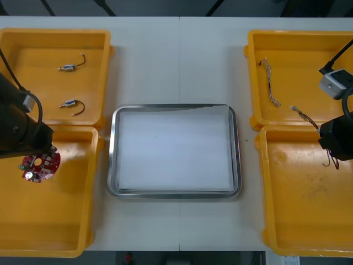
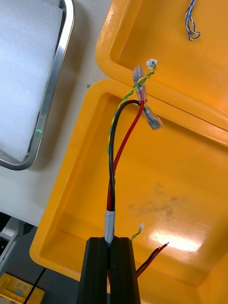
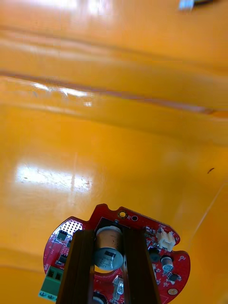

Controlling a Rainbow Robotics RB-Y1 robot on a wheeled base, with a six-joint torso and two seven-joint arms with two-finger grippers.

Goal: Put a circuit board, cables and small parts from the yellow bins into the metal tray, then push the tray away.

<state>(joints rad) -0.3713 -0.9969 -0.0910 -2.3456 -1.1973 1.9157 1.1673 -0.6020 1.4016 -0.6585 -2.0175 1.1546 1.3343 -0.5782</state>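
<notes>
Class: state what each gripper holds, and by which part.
Left gripper holds the board by the cylinder at its middle. Right gripper holds the cable at its white sleeve, near one end.

Red circuit board (image 1: pixel 39 165) held over near-left bin (image 1: pixel 66 221), red-black cable (image 2: pixel 112 190) held over near-right bin (image 2: pixel 180 190)

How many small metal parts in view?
2. One small metal part lies toward the far wall of the far left bin; the other toward its near wall. The left arm may hide more.
</notes>
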